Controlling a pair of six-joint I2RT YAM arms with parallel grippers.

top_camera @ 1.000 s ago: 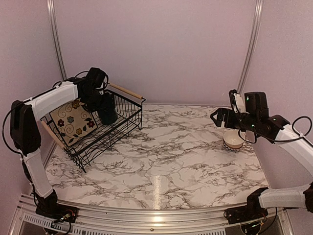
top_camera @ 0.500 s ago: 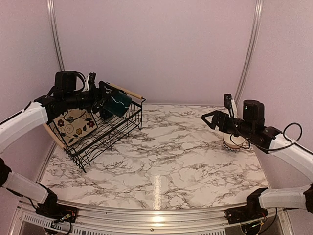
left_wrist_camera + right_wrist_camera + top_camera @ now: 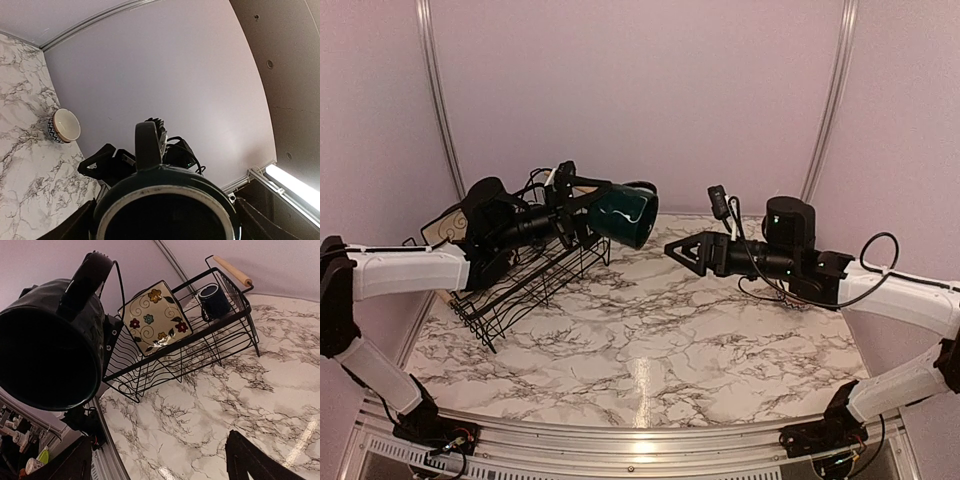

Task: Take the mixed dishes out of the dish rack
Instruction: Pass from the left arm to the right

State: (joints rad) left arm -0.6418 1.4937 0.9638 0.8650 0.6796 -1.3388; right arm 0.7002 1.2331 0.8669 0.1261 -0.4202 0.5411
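My left gripper (image 3: 592, 207) is shut on a dark blue-green mug (image 3: 625, 214) and holds it in the air, tipped sideways, to the right of the black wire dish rack (image 3: 525, 285). The mug fills the bottom of the left wrist view (image 3: 165, 195) and the left of the right wrist view (image 3: 47, 340). My right gripper (image 3: 703, 228) is open and empty, close to the mug and facing it. The rack (image 3: 200, 347) holds the square flowered plate (image 3: 155, 317) on edge and a second mug (image 3: 215, 300). The round deer plate is out of view.
A small patterned bowl (image 3: 65, 125) stands on the marble table (image 3: 650, 340) at the far right, behind my right arm. The rack's wooden handle (image 3: 232, 271) is at its far end. Purple walls close the back and sides.
My left gripper has lifted the mug out of the rack and carried it right, over the table. My right gripper has moved left, away from the bowl and towards the mug.
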